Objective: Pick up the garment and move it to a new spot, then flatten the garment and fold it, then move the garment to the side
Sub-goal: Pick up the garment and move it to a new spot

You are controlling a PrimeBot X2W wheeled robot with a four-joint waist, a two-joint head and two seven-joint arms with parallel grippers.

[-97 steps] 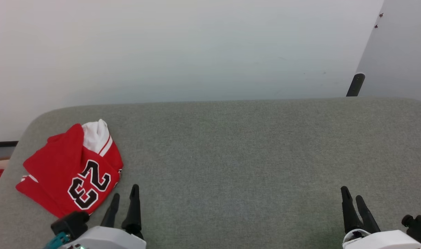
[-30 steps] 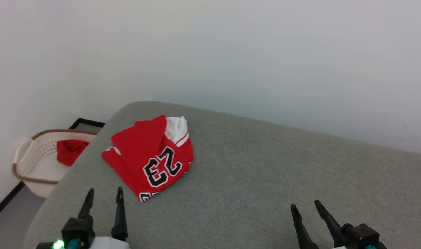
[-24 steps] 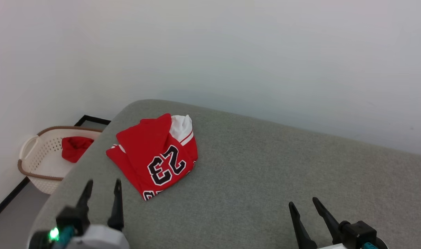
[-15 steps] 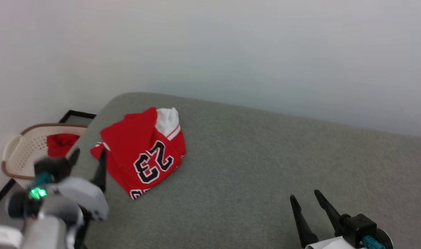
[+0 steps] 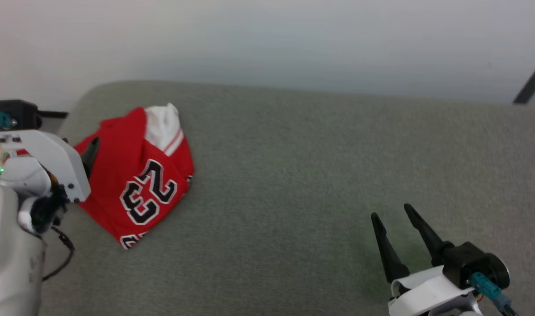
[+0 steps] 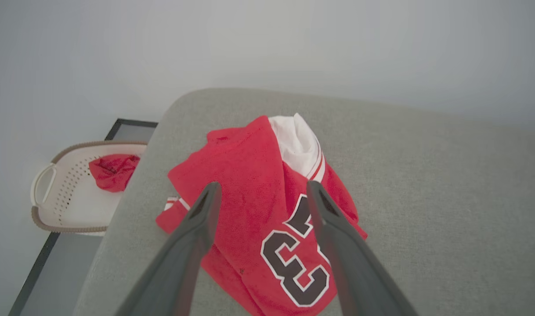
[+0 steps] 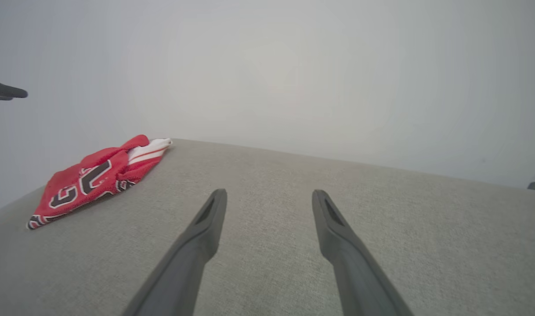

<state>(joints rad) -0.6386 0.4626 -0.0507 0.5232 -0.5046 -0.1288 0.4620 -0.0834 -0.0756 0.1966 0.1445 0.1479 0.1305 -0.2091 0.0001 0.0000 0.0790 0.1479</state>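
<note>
A red garment point(image 5: 131, 175) lies crumpled on the grey bench point(image 5: 294, 166) at 9 o'clock in the head view, close to the bench's rounded corner. Its black, white-outlined number 23 faces up and a white sleeve with red stripes pokes out at its 12 o'clock end.

The left claw point(image 6: 264, 186) hangs over the garment, released, its two dark fingers spread wide and holding nothing. In the left wrist view the fingers frame the red cloth point(image 6: 250, 175), with the number at 5 o'clock between them. From the right wrist view, one dark fingertip point(image 7: 6, 92) juts in at 9 o'clock, above the garment point(image 7: 96, 175) and clear of it.

The right claw point(image 5: 392, 211) sits at 4 o'clock in the head view, well apart from the garment. It too is released and empty, and its fingers point(image 7: 206, 232) hover over bare grey bench.

Off the bench's corner, at 9 o'clock in the left wrist view, a pale perforated basket point(image 6: 43, 219) with a brown rim stands on the floor. A second red cloth point(image 6: 113, 169) is bunched inside it. A plain pale wall point(image 5: 267, 39) runs behind the bench at 12 o'clock.
</note>
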